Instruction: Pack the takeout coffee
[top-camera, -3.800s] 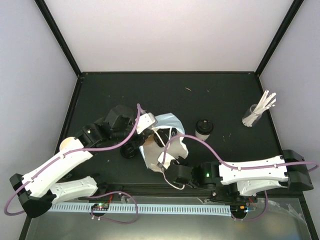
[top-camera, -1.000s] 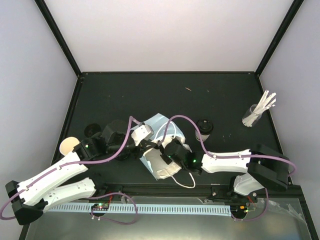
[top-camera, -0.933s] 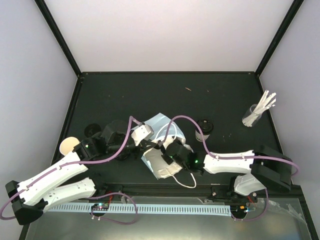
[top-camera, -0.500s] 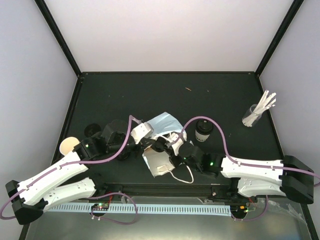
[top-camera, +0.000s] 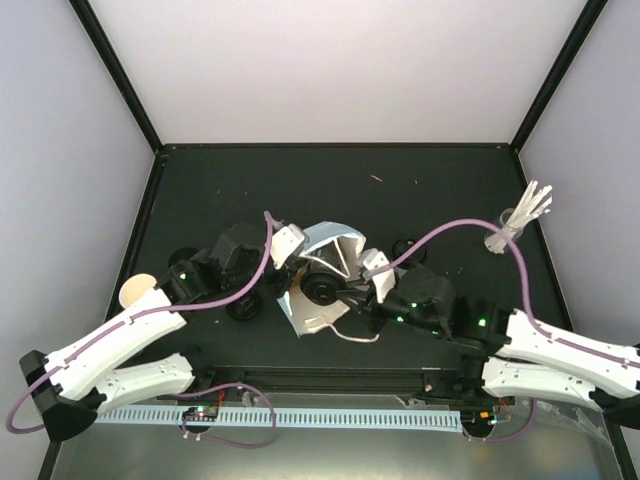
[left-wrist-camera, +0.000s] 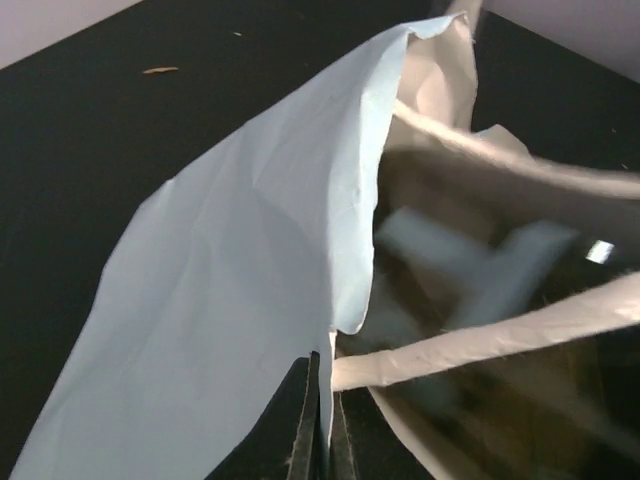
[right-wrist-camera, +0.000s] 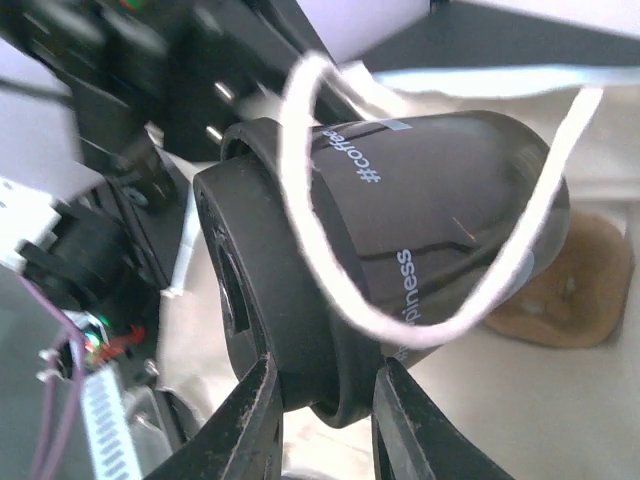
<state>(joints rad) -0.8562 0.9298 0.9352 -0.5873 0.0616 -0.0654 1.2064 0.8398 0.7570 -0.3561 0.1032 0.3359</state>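
The cup (right-wrist-camera: 430, 210) is dark, printed with "#coffee", and capped by a black lid (right-wrist-camera: 250, 300). It lies tilted on its side in the open mouth of the light-blue paper bag (left-wrist-camera: 230, 280), with its base pointing into the bag and its lid end facing out. The right gripper (right-wrist-camera: 322, 410) holds it at the lid end, one finger on each side of the rim, clamped against it. One white handle (right-wrist-camera: 310, 200) of the bag loops over the cup's body. Just past the cup's base, against the bag's cream inner wall, sits a brown moulded piece (right-wrist-camera: 560, 290); only part of it shows, so its shape cannot be told.

The bag lies on its side near the middle of the black table (top-camera: 300, 190), towards the near edge, with its mouth turned to the right and near side. The left gripper (left-wrist-camera: 320, 440) reaches it from the left. Its fingers are pressed together on the blue paper at the rim of the mouth, beside the point where a white handle meets the edge, and the blue panel rises above the opening. The bag's inside is blurred in the left wrist view.

Well apart, at the far right of the table, stands the glass of white sticks (top-camera: 520, 222).
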